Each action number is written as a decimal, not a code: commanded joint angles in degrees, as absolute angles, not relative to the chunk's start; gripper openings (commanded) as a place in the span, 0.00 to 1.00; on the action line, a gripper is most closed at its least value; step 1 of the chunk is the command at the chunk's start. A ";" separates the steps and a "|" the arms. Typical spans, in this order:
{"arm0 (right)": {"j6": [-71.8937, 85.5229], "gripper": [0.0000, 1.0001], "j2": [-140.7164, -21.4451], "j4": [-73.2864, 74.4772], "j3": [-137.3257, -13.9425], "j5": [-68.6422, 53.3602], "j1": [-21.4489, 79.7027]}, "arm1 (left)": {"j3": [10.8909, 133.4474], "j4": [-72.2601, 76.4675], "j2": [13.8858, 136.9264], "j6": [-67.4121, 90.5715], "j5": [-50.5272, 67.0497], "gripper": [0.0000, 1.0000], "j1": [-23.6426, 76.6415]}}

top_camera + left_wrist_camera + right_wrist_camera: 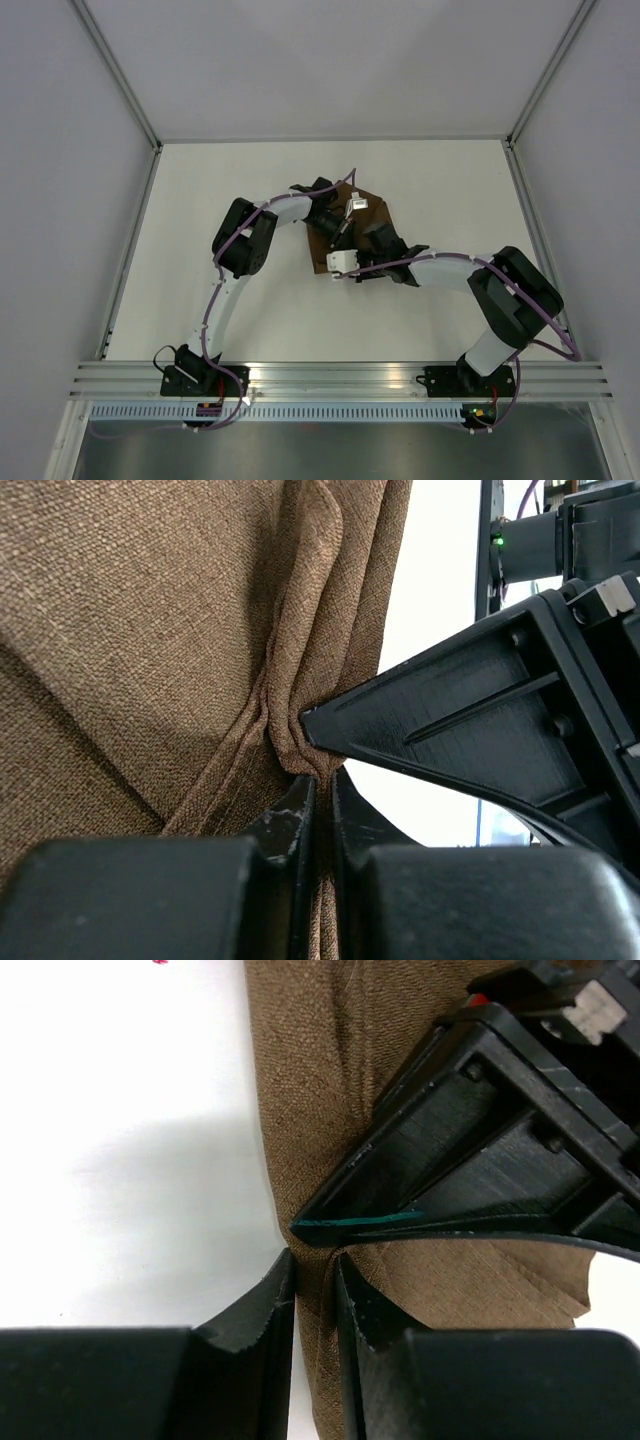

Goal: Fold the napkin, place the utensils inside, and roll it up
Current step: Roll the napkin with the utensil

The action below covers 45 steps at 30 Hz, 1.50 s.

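The dark brown napkin [372, 208] lies bunched at the table's middle, mostly under both grippers. In the left wrist view the napkin [150, 630] is gathered into folds, and my left gripper [322, 785] is shut on a pinched ridge of it. In the right wrist view my right gripper [312, 1260] is shut on the napkin's [320, 1060] left edge. The two grippers meet tip to tip, left [335, 228] and right [352, 245]. A thin teal-green strip [360, 1222] shows along the left gripper's fingertip; I cannot tell if it is the knife. No knife shows otherwise.
The white table [200, 250] is enclosed by grey walls on three sides. An aluminium rail [330, 375] runs along the near edge, carrying both arm bases. Purple cables run along both arms.
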<state>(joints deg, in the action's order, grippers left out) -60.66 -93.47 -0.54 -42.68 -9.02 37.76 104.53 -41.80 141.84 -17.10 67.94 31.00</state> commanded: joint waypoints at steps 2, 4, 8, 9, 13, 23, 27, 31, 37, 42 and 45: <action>-60.03 0.18 -97.29 14.49 -46.66 -12.48 37.71 | 107.66 -42.89 140.02 -17.76 68.73 0.15 31.03; -59.68 0.17 -97.91 17.47 -48.24 -13.44 37.79 | 108.36 -42.89 139.22 -17.76 67.51 0.21 30.85; -58.80 0.15 -98.79 21.35 -50.79 -16.07 37.62 | 108.81 -42.02 136.77 -16.35 65.48 0.34 30.67; -58.62 0.15 -99.05 22.05 -51.32 -16.61 37.53 | 108.81 -41.32 136.32 -15.91 65.13 0.35 30.50; -57.92 0.14 -100.28 26.27 -54.57 -19.24 36.74 | 108.11 -38.85 134.39 -13.11 62.94 0.41 30.06; -57.65 0.13 -106.86 39.18 -65.55 -28.20 32.17 | 102.66 -25.17 126.40 -3.88 52.49 0.40 27.60; -59.58 0.13 -110.82 47.09 -70.66 -31.11 29.54 | 97.66 -17.51 120.43 1.04 41.44 0.40 26.11; -61.61 0.13 -115.39 54.04 -77.23 -34.01 27.78 | 87.92 -7.57 112.43 6.84 30.16 0.41 24.88; -63.89 0.13 -124.61 63.88 -86.73 -37.09 24.96 | 73.23 5.08 96.70 10.71 12.94 0.42 24.70; -64.95 0.13 -130.68 70.56 -94.03 -38.32 23.47 | 57.43 15.89 83.78 11.95 4.22 0.43 25.13; -64.86 0.13 -133.85 72.85 -97.54 -38.50 23.12 | 52.14 19.42 76.84 5.49 2.73 0.44 28.55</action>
<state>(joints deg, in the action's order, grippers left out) -61.98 -128.22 67.09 -96.25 -40.97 23.46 56.75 10.07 82.11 8.47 8.69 25.41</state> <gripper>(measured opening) 0.239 0.432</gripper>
